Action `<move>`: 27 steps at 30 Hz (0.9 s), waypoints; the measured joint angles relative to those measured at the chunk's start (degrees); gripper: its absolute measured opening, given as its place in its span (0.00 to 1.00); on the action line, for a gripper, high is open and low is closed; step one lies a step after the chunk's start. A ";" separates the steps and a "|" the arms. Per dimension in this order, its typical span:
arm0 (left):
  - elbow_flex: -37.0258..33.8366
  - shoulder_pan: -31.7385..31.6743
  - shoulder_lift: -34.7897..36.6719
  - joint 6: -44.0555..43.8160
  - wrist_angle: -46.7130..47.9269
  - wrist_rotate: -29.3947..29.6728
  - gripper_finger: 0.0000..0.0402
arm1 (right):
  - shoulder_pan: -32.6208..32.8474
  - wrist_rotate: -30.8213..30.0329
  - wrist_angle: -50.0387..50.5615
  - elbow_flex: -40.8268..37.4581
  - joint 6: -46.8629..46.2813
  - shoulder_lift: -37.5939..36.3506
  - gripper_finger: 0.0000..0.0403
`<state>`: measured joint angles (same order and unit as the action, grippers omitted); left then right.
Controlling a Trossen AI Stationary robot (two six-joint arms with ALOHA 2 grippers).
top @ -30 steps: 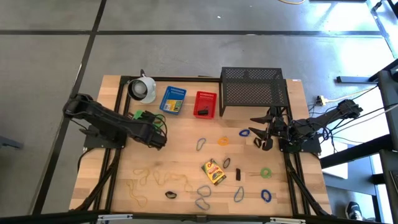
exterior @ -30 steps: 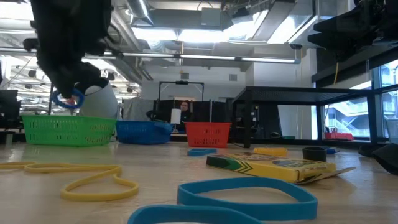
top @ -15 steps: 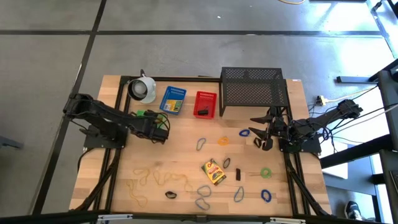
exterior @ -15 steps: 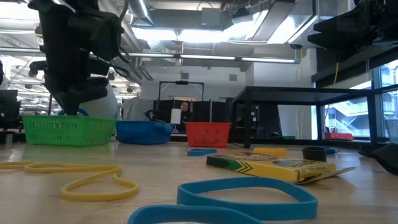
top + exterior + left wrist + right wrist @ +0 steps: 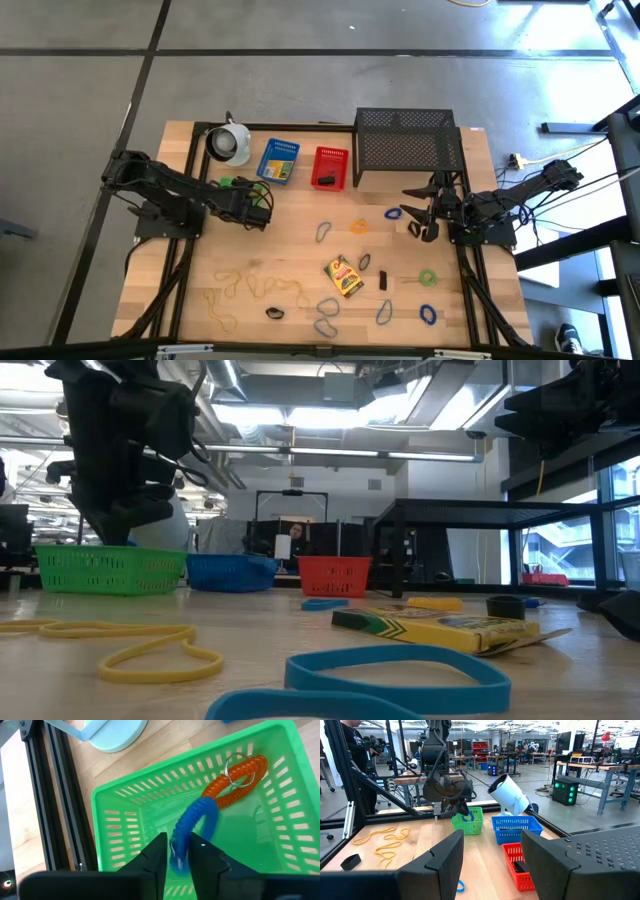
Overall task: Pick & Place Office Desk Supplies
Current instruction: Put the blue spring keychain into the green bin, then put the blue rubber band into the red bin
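My left gripper (image 5: 180,847) hangs over the green basket (image 5: 120,810) at the table's far left, fingers pointing down into it with a narrow gap between them. A blue coil loop (image 5: 197,817) is inside the basket, its blurred lower end between my fingertips. An orange coil with a key ring (image 5: 235,777) lies on the basket's floor. My right gripper (image 5: 492,865) waits open and level at the table's right side, next to the black mesh rack (image 5: 408,148). A crayon box (image 5: 344,276) and loose rubber bands (image 5: 328,304) lie on the table's near half. My left gripper's fingers (image 5: 159,851) come from above and stand on either side of the blue coil's lower end (image 5: 177,860). That end is smeared while the basket is sharp. I cannot tell whether the fingers touch it. The coil's upper arc curves down toward the basket floor.
A blue basket (image 5: 279,161) and a red basket (image 5: 330,167) stand right of the green one along the far edge, with a white cup-like object (image 5: 229,143) left of them. Yellow bands (image 5: 232,290) lie near left, and dark clips (image 5: 364,262) lie by the crayon box.
My left gripper has gone toward the table's far edge and down, from above the green basket's rim to just inside it. The blue coil loop, which hung in the open below the fingers, has come down with it into the basket.
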<state>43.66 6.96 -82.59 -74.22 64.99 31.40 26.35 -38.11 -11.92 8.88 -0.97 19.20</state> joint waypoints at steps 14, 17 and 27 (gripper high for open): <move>6.10 0.00 -0.01 5.99 0.13 -1.50 0.25 | -0.02 0.00 0.00 0.00 0.02 0.00 0.50; 10.05 0.08 -0.01 8.27 0.13 -0.42 0.25 | 0.00 0.01 0.02 0.00 0.00 0.00 0.50; 17.92 5.83 -0.02 20.03 -18.36 3.57 0.25 | -0.01 0.01 0.02 0.00 0.01 0.00 0.50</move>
<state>61.58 12.79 -82.61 -54.19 46.63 34.97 26.34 -38.09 -11.90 8.88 -0.96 19.20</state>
